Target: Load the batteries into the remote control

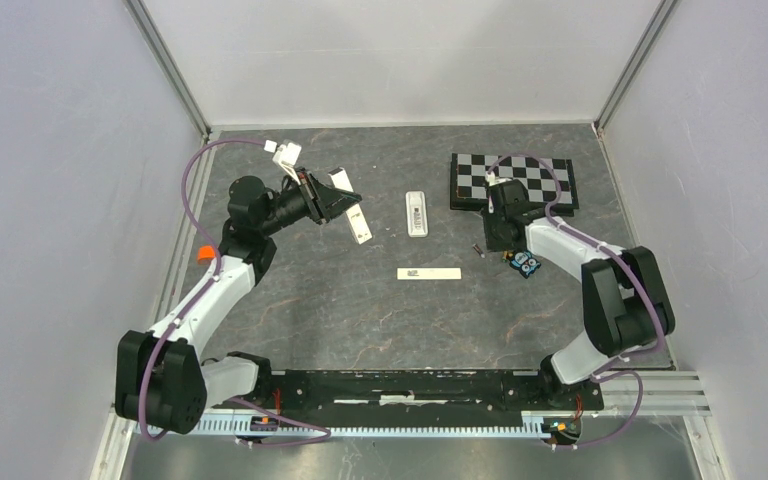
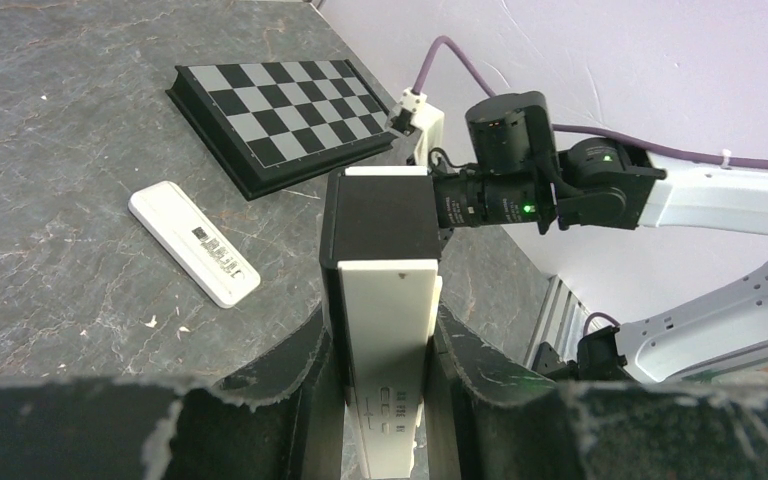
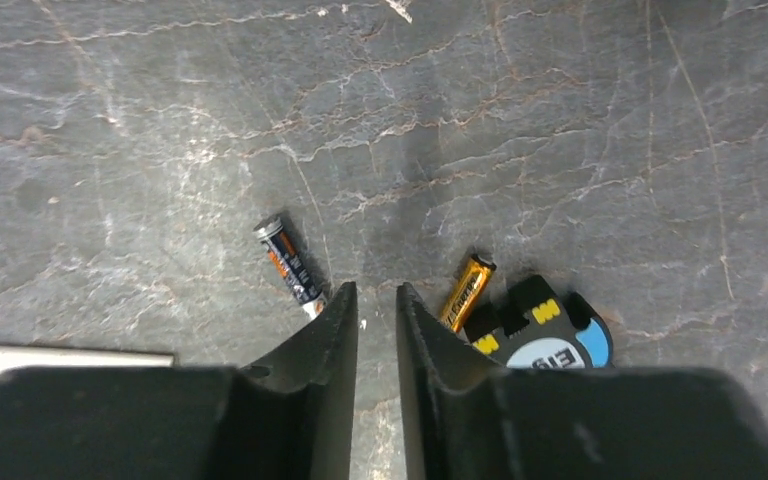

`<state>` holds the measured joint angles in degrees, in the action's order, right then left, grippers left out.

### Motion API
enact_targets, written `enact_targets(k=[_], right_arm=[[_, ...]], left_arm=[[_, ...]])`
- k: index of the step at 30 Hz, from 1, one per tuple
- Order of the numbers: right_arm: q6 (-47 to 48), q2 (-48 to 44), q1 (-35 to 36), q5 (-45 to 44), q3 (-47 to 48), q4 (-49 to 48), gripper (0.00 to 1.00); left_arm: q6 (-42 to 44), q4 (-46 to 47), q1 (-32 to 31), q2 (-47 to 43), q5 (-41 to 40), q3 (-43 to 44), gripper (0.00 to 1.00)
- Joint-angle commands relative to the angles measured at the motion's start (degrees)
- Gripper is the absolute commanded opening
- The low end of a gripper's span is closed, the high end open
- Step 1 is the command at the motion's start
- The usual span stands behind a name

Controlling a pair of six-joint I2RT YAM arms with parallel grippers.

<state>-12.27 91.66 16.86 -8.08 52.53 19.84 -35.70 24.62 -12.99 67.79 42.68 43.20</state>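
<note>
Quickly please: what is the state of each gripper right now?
Left gripper: closed, holding a white device.
Right gripper: open by only a narrow gap, holding nothing.

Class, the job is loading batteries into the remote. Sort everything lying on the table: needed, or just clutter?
Needed: remote control; dark battery; gold battery.

Just clutter: slim white bar; chessboard; black, blue and yellow round gadget.

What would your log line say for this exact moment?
left gripper: shut on raised white handset | right gripper: low between two loose batteries, jaws narrowly apart, empty
</note>
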Motion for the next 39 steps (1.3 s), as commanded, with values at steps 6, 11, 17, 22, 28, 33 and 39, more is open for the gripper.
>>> enact_targets(k=[6, 11, 17, 22, 28, 33, 39], right_arm=[[-0.58, 6.96, 0.01, 0.74, 4.97, -4.86, 0.19], [2.6, 8.38, 0.17, 5.03, 5.0, -6.45, 0.18], [8.38, 7.92, 1.7, 9.82, 3.8, -6.99, 0.13], [10.25, 6.83, 2.47, 12.99, 2.43, -6.67, 0.11], [11.26, 5.23, 2.88, 13.17, 1.0, -5.8, 0.1], [11.79, 3.36, 3.0, 16.17, 0.88, -3.85, 0.1], [11.81, 3.8, 3.35, 17.22, 2.08, -0.09, 0.1]], left_arm=[[1.46, 3.89, -0.01, 0.07, 5.1, 0.59, 0.08], [1.32, 4.0, -0.01, 0.54, 6.46, 0.75, 0.09], [0.96, 4.61, -0.02, 1.03, 6.55, 0.9, 0.09], [0.82, 5.3, -0.01, 1.23, 7.14, 0.88, 0.09], [0.65, 5.69, 0.03, 1.33, 7.45, 0.93, 0.09], [0.64, 5.54, -0.01, 1.18, 7.33, 0.88, 0.09], [0.69, 5.61, 0.01, 1.41, 7.34, 1.31, 0.09]])
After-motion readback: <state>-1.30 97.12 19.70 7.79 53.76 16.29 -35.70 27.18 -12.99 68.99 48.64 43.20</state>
